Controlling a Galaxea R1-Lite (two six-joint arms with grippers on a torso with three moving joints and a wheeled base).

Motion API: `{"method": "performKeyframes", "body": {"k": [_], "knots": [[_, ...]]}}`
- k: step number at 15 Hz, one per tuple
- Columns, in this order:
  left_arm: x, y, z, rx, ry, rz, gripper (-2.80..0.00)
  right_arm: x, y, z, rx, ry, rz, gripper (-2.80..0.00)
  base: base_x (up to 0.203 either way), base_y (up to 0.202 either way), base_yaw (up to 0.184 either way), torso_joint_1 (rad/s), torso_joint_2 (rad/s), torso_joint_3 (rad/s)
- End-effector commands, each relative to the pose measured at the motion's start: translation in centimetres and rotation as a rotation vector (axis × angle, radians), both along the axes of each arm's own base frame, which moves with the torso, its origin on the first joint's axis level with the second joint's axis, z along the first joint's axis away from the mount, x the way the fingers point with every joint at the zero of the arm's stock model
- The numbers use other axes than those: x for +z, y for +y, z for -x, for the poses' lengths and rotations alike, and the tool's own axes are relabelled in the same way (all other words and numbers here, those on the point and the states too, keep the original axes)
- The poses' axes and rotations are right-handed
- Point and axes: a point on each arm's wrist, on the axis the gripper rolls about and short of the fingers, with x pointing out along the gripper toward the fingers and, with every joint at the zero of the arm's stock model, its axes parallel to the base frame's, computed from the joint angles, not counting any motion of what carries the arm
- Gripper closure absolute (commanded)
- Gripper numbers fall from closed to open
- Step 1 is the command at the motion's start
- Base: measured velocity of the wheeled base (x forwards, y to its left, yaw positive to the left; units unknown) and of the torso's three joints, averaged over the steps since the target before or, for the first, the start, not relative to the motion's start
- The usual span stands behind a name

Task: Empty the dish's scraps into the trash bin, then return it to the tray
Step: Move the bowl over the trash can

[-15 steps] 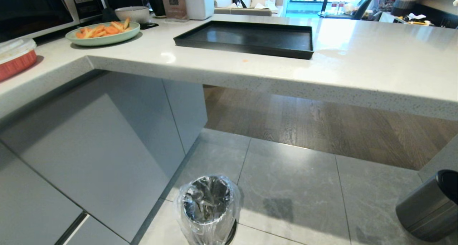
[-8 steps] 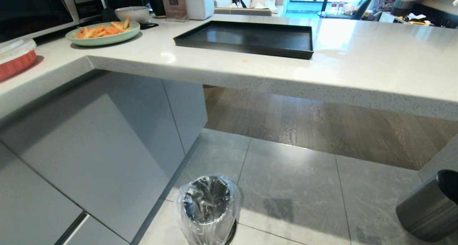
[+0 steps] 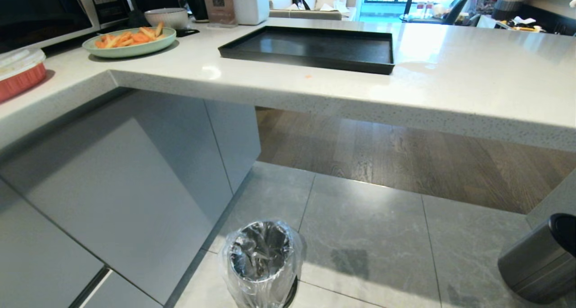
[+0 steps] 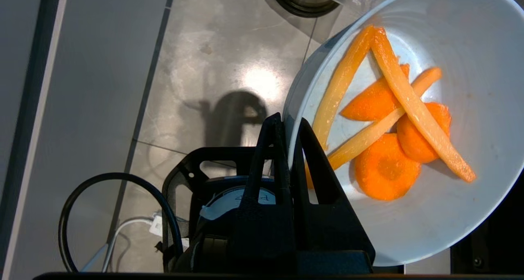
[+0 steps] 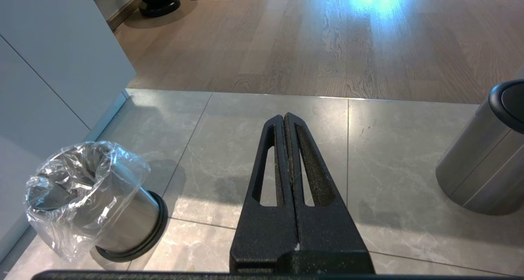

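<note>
Left gripper [image 4: 288,126] is clamped on the rim of the dish [image 4: 470,46], one finger outside the wall and one inside, with the bowl tilted over the grey tiled floor [image 4: 213,50]. Neither arm appears in the head view. Scraps [image 4: 389,120] lie inside the dish just beyond the inner finger: round orange carrot slices with pale yellow sticks crossed over them, one stick end touching the finger. A dark round base and crinkled clear plastic show at the far edge of the left wrist view, just past the dish rim.

Right gripper [image 5: 285,118] hangs over the floor tiles with its fingers pressed together and nothing between them. Trash bin [image 3: 262,263], a shiny metal cylinder lined with a clear bag, stands on the floor near the grey cabinet front [image 3: 112,186]. Dark steel bin with black top [image 3: 540,263] stands well apart from it.

Tray [image 3: 310,49], black and bare, sits on the counter [image 3: 450,83] near its front edge. Pale green plate [image 3: 130,42] heaped with orange and yellow pieces sits towards the counter's left end, a grey-beige bowl [image 3: 166,16] behind it.
</note>
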Motion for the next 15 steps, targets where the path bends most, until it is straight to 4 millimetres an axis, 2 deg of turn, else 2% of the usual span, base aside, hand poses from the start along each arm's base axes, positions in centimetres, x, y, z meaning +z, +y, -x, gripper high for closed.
{"method": "performKeyframes", "body": {"k": [1,15], "knots": [[0.0,0.0,0.0,0.001,0.005,-0.002,0.00,0.0,0.0,0.0,0.000,0.001,0.000,0.00,0.000,0.000,0.000,0.000,0.00,0.000],[1.1,-0.1,-0.4,-0.048,-0.056,-0.019,0.00,0.0,0.0,0.0,0.000,0.001,0.000,0.00,0.000,0.000,0.000,0.000,0.00,0.000]]}}
